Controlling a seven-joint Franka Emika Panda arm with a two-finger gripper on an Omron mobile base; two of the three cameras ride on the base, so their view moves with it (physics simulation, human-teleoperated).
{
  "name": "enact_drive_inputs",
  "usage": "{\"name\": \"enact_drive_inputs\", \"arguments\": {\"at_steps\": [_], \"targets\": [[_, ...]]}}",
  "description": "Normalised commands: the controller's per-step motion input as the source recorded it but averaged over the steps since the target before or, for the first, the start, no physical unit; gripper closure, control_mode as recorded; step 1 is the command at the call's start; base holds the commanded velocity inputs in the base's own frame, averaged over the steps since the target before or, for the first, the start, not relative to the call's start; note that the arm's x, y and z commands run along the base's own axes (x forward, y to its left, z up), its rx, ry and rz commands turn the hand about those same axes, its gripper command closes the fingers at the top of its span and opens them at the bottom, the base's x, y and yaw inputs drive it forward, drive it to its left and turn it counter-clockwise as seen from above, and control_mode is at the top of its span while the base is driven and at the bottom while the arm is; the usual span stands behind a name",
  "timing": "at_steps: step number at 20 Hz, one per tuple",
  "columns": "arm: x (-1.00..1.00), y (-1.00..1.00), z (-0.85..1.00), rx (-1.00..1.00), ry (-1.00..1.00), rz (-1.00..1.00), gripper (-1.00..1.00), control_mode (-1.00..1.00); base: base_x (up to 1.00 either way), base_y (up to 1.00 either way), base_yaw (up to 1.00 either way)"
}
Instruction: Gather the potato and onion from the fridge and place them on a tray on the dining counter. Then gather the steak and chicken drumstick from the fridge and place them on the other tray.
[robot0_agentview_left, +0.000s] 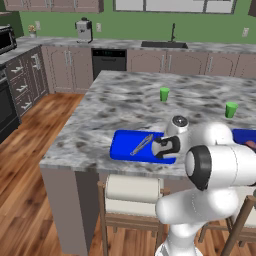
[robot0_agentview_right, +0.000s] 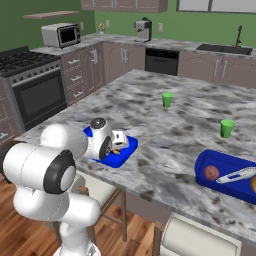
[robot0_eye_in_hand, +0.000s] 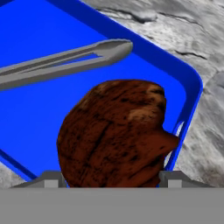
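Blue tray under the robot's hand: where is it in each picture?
Left base view: blue tray low centre, at the counter's near edge.
Right base view: lower left, partly behind the white arm.
Hand view: across the upper left.
Shared landmark: the marbled dining counter beneath it.

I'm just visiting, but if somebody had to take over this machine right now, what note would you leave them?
Claw: over the near blue tray on the dining counter, with the steak between its jaws. Whether it grips the steak or has let go is unclear.
Silver tongs lie in that tray.
The other tray holds a reddish round item, likely the onion, beside a silver utensil.
Left: confirm the steak is released, then fetch the chicken drumstick.
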Motion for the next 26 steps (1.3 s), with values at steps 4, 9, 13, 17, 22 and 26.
{"name": "enact_drive_inputs", "arguments": {"at_steps": [4,9,13,17,22,26], "targets": [[0.11,0.00,-0.20,0.00,0.00,0.00,1.00,-1.00,0.00,0.00,0.00],[0.13,0.00,-0.17,0.00,0.02,0.00,1.00,-1.00,0.00,0.00,0.00],[0.16,0.00,-0.17,0.00,0.05,0.00,1.00,-1.00,0.00,0.00,0.00],[0.12,0.00,-0.17,0.00,0.01,0.00,1.00,-1.00,0.00,0.00,0.00],[0.15,0.00,-0.22,0.00,0.01,0.00,1.00,-1.00,0.00,0.00,0.00],[0.10,0.00,-0.09,0.00,0.00,0.00,-1.00,-1.00,0.00,0.00,0.00]]}}
